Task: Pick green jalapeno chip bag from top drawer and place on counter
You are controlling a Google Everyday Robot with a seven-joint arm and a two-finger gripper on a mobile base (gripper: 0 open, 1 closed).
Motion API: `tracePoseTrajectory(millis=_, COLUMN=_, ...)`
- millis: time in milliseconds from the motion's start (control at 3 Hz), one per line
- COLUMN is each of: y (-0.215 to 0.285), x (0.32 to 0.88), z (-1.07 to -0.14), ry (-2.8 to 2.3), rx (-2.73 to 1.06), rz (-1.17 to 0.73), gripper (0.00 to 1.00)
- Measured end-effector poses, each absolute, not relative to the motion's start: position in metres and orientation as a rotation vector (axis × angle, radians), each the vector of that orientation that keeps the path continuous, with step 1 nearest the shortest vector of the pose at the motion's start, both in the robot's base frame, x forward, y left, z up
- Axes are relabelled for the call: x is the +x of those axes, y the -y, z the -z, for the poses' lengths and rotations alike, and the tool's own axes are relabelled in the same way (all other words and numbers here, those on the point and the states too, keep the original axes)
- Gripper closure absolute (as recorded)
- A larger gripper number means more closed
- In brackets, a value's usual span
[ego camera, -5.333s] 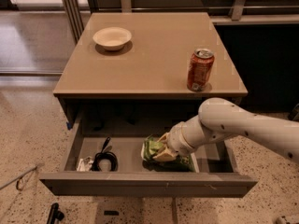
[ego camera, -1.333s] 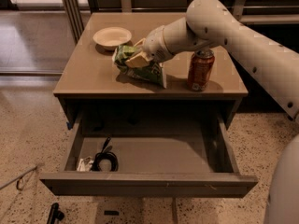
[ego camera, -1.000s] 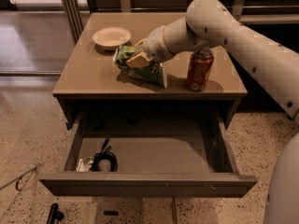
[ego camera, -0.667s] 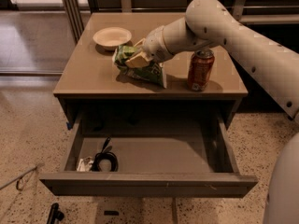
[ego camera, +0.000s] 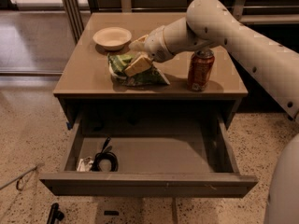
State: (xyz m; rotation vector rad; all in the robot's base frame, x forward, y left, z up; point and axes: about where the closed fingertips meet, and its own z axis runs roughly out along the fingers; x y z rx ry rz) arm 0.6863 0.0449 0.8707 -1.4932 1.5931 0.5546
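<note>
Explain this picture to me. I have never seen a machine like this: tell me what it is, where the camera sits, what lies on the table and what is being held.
The white curved thing is a robot arm ending in a two-finger claw. There is only one picture, looking down at the table from its front; where the camera is mounted cannot be told. On the counter stand a white bowl and a red soda can, and a green jalapeno chip bag lies between them. The claw sits right over the bag with its fingers spread, so it seems to hold nothing. Below, the top drawer is pulled out, with a coiled black cable in its left corner.
</note>
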Motion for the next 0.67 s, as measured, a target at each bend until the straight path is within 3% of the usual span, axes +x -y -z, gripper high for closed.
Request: tracePoseTrajectory(millis=667, y=-0.0449, x=0.6863, z=-0.8707, ry=-1.593, rx=-1.493, rz=-0.555, gripper=0.0)
